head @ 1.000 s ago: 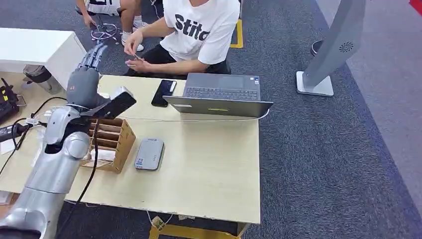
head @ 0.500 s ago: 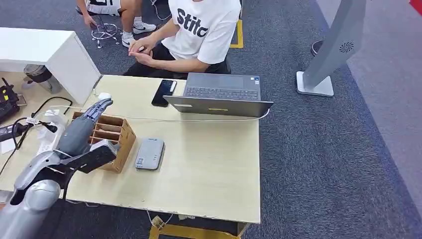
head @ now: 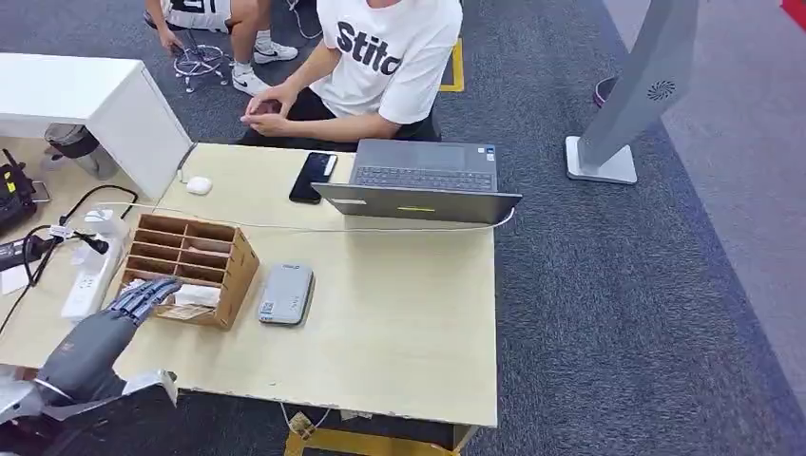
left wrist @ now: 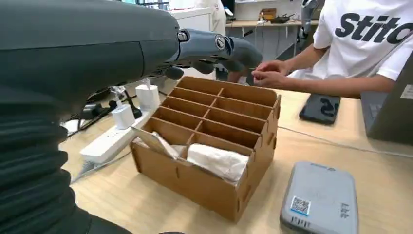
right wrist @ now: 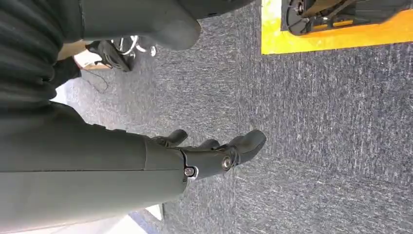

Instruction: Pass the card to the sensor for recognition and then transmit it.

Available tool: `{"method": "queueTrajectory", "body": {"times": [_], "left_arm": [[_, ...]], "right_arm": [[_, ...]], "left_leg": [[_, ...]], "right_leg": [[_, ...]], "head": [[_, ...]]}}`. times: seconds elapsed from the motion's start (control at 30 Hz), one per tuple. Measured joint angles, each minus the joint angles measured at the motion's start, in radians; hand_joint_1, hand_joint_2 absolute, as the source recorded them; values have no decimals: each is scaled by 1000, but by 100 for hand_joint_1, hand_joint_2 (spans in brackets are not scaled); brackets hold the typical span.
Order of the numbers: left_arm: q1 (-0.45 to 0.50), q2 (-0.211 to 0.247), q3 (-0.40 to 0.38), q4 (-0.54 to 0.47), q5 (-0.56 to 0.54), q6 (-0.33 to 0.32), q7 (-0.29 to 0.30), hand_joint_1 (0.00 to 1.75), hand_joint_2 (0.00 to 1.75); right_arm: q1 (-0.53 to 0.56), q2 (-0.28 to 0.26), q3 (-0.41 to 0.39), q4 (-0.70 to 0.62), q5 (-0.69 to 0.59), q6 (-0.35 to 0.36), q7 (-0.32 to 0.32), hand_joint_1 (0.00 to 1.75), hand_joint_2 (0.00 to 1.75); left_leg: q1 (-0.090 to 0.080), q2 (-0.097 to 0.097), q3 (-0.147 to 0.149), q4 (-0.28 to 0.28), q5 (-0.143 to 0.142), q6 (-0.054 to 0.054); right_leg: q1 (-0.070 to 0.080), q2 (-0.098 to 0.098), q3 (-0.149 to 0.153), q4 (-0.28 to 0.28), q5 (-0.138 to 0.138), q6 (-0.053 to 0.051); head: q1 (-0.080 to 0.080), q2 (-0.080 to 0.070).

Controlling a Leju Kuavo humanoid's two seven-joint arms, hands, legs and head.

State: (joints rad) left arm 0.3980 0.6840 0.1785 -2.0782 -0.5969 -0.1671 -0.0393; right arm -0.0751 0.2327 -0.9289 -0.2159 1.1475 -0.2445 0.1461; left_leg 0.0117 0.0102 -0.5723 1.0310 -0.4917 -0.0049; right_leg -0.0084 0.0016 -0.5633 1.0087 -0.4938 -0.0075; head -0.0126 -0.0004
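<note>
A wooden divided box [head: 204, 249] stands on the left of the table [head: 399, 323]. Its nearest compartments hold a tan card [left wrist: 155, 141] leaning upright and a white packet [left wrist: 218, 163]. The grey sensor pad [head: 286, 293] lies flat just right of the box, and in the left wrist view the pad [left wrist: 319, 200] shows a QR label. My left hand [head: 106, 331] is low at the table's near-left edge, fingers [head: 150, 293] stretched toward the box's near-left corner, holding nothing. My right hand [right wrist: 214, 153] hangs over grey carpet with loosely spread fingers and nothing in it.
A person in a white T-shirt [head: 380, 57] sits behind the table, hands together over a small dark thing. An open laptop [head: 418, 180], a black phone [head: 312, 177] and a white earbud case [head: 198, 185] lie at the back. A power strip [head: 88, 281] with cables runs left of the box.
My left arm has dropped from high over the table's back left to the near-left edge, the hand ending beside the box's near corner. The person's hands shifted slightly.
</note>
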Motion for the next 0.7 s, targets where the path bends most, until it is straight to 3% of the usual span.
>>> {"method": "queueTrajectory", "body": {"times": [0.2, 0.43, 0.7], "left_arm": [[83, -20, 8, -32, -117, 83, 41, 0, 175], [52, -88, 2, 0, -307, 184, 116, 0, 175], [-17, -143, -21, 93, -349, 195, 134, 0, 175]], "right_arm": [[0, 0, -9, 0, -5, 0, 0, 0, 175], [0, 0, -13, 1, 1, 0, 0, 0, 175], [-1, 2, -13, 1, 7, 0, -4, 0, 175]], "left_leg": [[0, -2, 0, 0, 1, 0], [0, -4, 0, 0, 1, 0], [0, -4, 0, 0, 1, 0]], "right_leg": [[0, -2, 1, 0, 0, 0], [0, -3, 1, 0, 0, 0], [0, -3, 1, 0, 0, 0]], "head": [[0, 0], [0, 0], [0, 0]]}}
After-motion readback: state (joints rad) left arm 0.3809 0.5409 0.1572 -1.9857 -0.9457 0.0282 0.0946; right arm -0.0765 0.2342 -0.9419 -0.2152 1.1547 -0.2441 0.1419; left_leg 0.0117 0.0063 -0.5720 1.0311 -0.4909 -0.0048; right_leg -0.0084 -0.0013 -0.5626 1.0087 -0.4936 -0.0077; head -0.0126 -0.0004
